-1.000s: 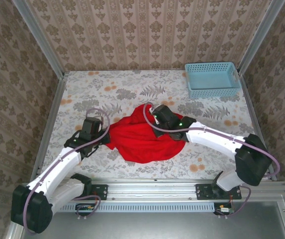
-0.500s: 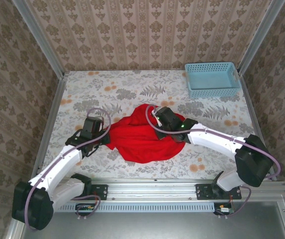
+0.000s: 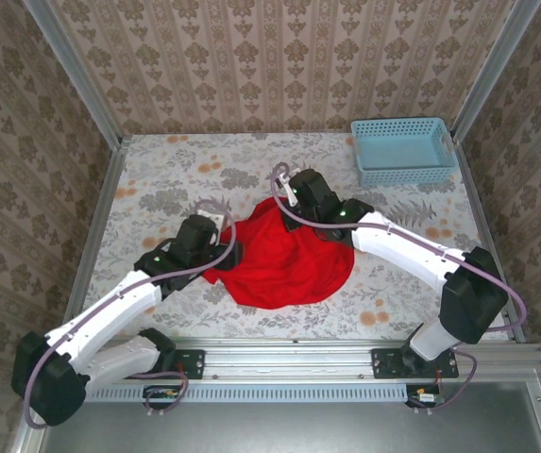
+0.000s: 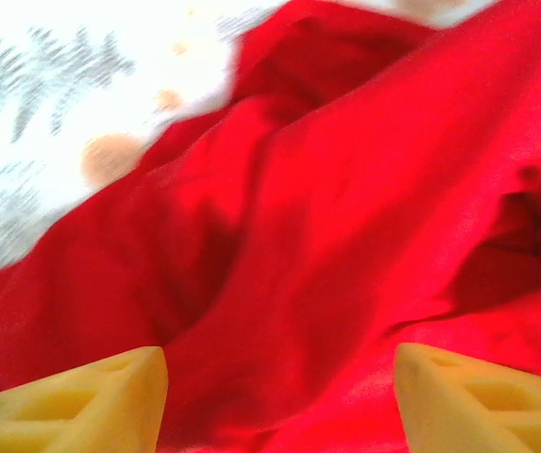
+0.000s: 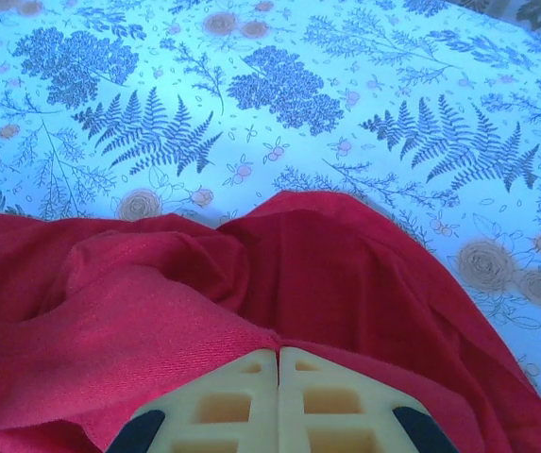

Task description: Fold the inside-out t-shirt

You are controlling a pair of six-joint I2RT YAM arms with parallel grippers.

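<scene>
We see the t-shirt [image 3: 284,269] as soft, matt red cloth; the tabletop [image 3: 204,170] has a matt printed cover; the two-o'clock basket [image 3: 402,123] is smooth plastic.

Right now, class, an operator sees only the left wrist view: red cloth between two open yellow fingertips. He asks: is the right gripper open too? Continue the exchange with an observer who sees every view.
Observer: No. The right gripper is shut, with shirt cloth bunched at its tips.
Operator: Where on the shirt?
Observer: At its far edge, in the top view.
Operator: Anything else on the table?
Observer: A basket in the far right corner, apart from the shirt.
</scene>
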